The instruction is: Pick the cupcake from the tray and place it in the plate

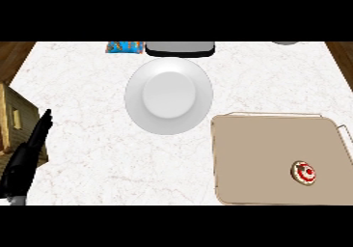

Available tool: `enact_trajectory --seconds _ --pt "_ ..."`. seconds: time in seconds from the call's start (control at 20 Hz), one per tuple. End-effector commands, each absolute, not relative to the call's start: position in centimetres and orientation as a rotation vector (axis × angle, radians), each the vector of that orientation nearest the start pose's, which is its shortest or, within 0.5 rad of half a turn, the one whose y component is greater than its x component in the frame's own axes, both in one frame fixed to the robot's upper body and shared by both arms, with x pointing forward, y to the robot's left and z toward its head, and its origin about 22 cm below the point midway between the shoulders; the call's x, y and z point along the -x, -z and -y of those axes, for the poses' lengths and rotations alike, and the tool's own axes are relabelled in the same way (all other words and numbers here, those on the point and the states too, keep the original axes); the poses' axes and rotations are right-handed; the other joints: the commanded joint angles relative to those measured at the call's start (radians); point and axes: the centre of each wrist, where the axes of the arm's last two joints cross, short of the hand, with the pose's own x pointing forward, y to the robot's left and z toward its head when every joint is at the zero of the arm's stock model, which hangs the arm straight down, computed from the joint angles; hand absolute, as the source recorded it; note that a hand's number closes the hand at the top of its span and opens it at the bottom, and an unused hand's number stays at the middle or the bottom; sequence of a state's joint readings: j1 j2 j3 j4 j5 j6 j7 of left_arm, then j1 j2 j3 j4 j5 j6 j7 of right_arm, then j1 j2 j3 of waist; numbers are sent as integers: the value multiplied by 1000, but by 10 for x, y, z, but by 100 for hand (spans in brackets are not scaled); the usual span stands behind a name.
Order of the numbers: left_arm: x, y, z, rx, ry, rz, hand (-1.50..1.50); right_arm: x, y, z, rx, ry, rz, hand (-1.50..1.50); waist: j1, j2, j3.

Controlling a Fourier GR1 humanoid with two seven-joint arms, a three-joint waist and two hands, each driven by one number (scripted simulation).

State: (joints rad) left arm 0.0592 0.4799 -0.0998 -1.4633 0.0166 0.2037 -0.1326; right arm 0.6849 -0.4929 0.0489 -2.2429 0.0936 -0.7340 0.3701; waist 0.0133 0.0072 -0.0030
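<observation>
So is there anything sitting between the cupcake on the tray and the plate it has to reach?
Nothing visible does. The cupcake lies on the tan tray, toward its right side, and the white plate sits up and to the left of the tray with only bare counter between them. The plate itself holds nothing.

The cupcake (304, 172), small and round with red-and-white icing, sits upright on the beige tray (264, 159) toward its 4 o'clock corner. The white plate (169, 96) lies bare at 10 o'clock from the tray, just beside it.
</observation>
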Motion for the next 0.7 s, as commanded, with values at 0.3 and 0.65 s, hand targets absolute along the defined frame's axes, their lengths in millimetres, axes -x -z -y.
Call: enact_trajectory --seconds 0.3,0.65 --pt "-229 6 -337 -470 292 1509 0 -130 -104 311 765 22 1048 -150 -7 -4 2" --pt "-209 -3 -341 -463 297 1506 0 -159 -72 331 703 -117 936 -150 -8 -8 3"
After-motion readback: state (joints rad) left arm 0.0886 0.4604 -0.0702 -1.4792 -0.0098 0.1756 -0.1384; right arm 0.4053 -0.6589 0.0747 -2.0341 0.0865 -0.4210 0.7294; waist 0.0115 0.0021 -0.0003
